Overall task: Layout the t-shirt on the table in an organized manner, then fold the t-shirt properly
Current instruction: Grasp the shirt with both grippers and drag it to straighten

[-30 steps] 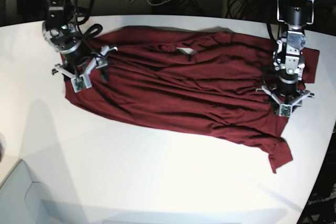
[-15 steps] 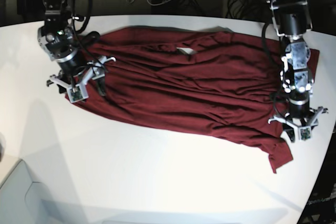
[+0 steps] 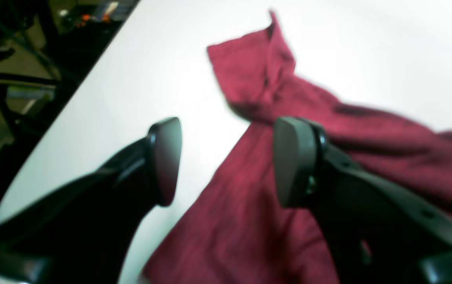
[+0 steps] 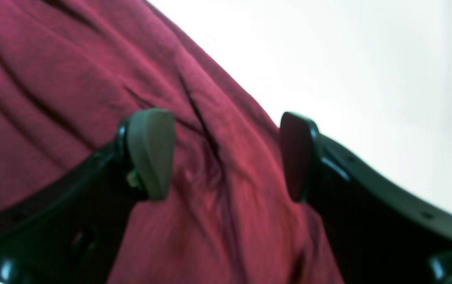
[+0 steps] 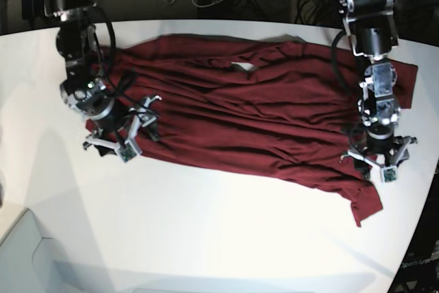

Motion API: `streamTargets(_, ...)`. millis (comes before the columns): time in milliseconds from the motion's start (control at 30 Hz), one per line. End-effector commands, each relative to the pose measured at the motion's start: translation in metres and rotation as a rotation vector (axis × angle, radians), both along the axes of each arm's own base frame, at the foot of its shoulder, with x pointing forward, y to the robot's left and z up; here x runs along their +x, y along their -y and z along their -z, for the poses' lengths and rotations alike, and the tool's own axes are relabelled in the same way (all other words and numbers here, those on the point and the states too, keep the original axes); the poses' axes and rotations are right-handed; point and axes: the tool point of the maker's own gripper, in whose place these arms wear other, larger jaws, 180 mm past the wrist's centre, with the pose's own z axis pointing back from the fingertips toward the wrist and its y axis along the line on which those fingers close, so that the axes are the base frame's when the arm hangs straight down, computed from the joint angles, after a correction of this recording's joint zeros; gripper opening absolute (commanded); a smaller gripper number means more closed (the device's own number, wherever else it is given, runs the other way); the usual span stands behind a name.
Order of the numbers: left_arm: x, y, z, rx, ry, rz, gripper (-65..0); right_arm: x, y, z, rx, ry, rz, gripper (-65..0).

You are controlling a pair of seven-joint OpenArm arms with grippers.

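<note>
End effectors [image 5: 376,164] [image 5: 122,138] agape, t-shirt [image 5: 254,114], white table [image 5: 206,238].

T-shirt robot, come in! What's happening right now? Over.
Both end effectors open, left, right, holding nothing. T-shirt spread on table, wrinkled. Nothing blocking.

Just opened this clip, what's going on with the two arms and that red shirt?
The maroon t-shirt lies spread but wrinkled across the white table, not yet folded. Both arms hang over its near edge: the left gripper by the sleeve end, the right gripper at the other end. Both stand open, with nothing pinched between the pads.
</note>
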Motion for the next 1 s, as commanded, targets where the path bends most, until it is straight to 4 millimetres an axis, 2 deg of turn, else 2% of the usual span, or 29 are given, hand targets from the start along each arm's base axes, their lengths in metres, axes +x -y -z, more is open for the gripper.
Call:
streamTargets(0, 0.008, 0.002, -0.022, 0.018, 0.071, 0.011, -29.7, 0.022, -0.001, -0.02, 0.018, 0.065, -0.003, -22.7)
streamTargets(133, -0.012, 0.008, -0.008, 0.027, 0.041, 0.027, -29.7, 0.055, 0.008, -0.015, 0.014, 0.039, 0.027, -22.7)
streamTargets(233, -0.019, 0.008, 0.001, 0.023, 0.022, 0.024, -29.7, 0.073, 0.008, -0.014, 0.032, 0.023, 0.048, -22.7)
streamTargets(300, -0.025, 0.01, 0.014, 0.009, -0.008, 0.021, -29.7, 0.083, 0.01, -0.013, 0.033, 0.01, 0.058, -22.8)
streamTargets(433, -0.031, 0.009, 0.03, -0.002, -0.049, 0.014, -29.7, 0.081, 0.013, -0.001, 0.033, -0.024, 0.068, -22.9)
streamTargets(567, -0.037, 0.007, 0.044, -0.011, -0.088, 0.007, -29.7, 0.071, 0.003, 0.008, 0.049, -0.043, 0.059, -22.9)
streamTargets(833, -0.038, 0.009, 0.049, -0.02, -0.098, 0.005, -29.7, 0.06, 0.006, 0.025, 0.045, -0.087, 0.066, -23.5)
streamTargets(900, -0.038, 0.01, 0.049, -0.022, -0.098, 0.005, -29.7, 0.059, 0.006, 0.027, 0.046, -0.092, 0.067, -26.5)
streamTargets(967, -0.038, 0.01, 0.049, -0.021, -0.098, 0.007, -29.7, 0.058, 0.006, 0.028, 0.045, -0.095, 0.067, -32.9)
